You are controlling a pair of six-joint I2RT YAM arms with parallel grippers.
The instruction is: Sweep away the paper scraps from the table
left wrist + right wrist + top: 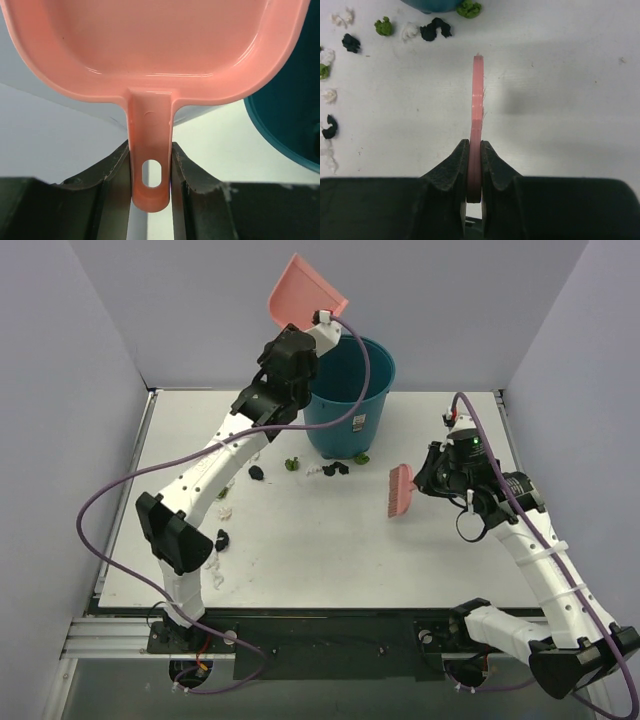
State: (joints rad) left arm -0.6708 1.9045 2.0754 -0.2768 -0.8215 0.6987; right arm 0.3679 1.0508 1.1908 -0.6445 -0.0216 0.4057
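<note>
My left gripper (pixel 322 318) is shut on the handle of the pink dustpan (pixel 300 292), raised and tilted above the back rim of the teal bucket (pixel 350 400). In the left wrist view the dustpan (pixel 160 45) looks bare inside, its handle between my fingers (pixel 112 170). My right gripper (pixel 425 480) is shut on the pink brush (pixel 401 490), held above the table (pixel 330 550) right of the middle. Paper scraps (pixel 335 468), black, green and white, lie at the bucket's foot and down the left side (pixel 222 538). The right wrist view shows the brush (pixel 477 100) edge-on and scraps (pixel 435 30) at upper left.
The teal bucket stands at the back middle of the table; its wall shows at the right of the left wrist view (pixel 290 125). Grey walls close in the left, back and right. The left arm's purple cable (pixel 110 500) loops over the table's left part.
</note>
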